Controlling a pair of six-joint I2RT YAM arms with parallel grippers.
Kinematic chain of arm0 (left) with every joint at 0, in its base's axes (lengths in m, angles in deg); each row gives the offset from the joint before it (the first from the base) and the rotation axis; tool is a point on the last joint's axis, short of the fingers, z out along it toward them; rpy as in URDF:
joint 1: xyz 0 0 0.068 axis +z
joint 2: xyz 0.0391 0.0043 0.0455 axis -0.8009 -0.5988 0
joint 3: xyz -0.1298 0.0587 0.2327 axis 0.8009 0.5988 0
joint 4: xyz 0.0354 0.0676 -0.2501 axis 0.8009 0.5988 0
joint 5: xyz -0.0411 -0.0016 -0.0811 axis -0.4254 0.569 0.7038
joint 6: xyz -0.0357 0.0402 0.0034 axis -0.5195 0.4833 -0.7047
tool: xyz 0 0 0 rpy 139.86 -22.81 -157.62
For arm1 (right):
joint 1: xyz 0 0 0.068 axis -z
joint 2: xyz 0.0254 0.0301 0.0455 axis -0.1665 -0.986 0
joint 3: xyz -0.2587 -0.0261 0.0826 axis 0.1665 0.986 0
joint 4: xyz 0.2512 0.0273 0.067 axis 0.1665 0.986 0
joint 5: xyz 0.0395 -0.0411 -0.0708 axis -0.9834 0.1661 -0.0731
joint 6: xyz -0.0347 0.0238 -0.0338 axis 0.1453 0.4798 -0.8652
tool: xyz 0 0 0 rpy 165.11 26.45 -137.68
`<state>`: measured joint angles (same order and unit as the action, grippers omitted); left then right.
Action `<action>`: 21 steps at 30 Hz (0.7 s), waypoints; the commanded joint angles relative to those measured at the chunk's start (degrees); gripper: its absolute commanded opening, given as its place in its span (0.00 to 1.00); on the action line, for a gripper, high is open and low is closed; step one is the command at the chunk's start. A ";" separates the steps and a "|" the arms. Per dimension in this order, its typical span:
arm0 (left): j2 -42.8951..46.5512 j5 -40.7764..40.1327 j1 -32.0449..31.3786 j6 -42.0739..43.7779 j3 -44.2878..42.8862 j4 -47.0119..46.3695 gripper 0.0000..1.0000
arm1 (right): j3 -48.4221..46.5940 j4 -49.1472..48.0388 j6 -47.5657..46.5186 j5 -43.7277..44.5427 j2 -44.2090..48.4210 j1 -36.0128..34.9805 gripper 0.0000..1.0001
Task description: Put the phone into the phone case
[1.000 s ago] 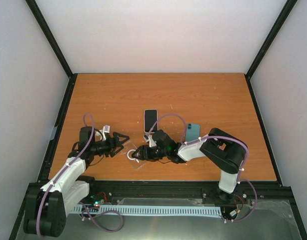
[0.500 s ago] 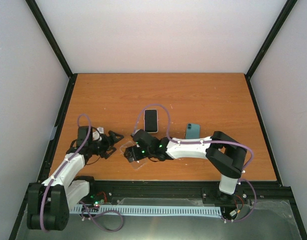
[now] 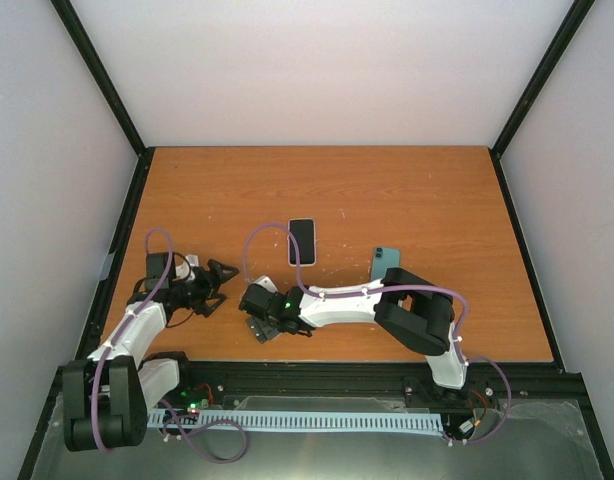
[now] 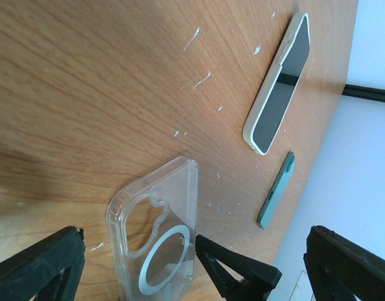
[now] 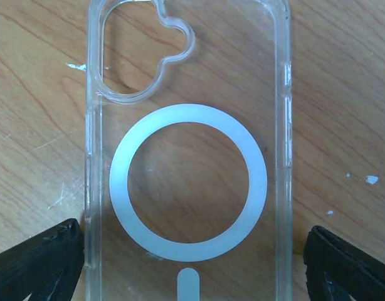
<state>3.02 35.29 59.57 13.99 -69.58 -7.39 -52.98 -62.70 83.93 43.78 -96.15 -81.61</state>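
Note:
A clear phone case point(image 5: 186, 157) with a white ring lies flat on the wooden table, and also shows in the left wrist view point(image 4: 155, 238). My right gripper point(image 3: 259, 320) hovers right over it, open, with one finger on each side of the case point(image 5: 192, 269). In the top view it hides most of the case. A phone with a black screen and pale edge point(image 3: 301, 241) lies screen up beyond it, also in the left wrist view point(image 4: 279, 94). My left gripper point(image 3: 219, 276) is open and empty, left of the case point(image 4: 192, 276).
A teal phone point(image 3: 384, 264) lies to the right of the pale-edged phone, and also shows in the left wrist view point(image 4: 275, 191). One right-gripper finger point(image 4: 236, 273) shows beside the case. The right arm's cable loops over the table near the pale-edged phone.
My right gripper has come down a little and now stands over the case. My left gripper has drawn back to the left, away from the case.

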 commanded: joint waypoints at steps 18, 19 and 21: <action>4.70 10.87 -2.33 -2.31 9.14 -15.82 0.82 | 21.72 -30.96 16.30 -23.56 9.74 8.72 0.67; 4.99 11.09 -3.11 -3.32 9.40 -17.55 0.81 | 22.23 -32.37 17.07 -24.77 10.10 9.09 0.67; 5.42 11.43 -5.00 -5.74 9.72 -21.31 0.79 | 22.41 -34.56 17.98 -27.01 10.32 9.43 0.67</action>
<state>7.11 43.64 57.27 12.70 -60.29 -18.39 -33.04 -90.05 96.06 25.94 -85.44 -72.94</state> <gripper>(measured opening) 0.806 0.778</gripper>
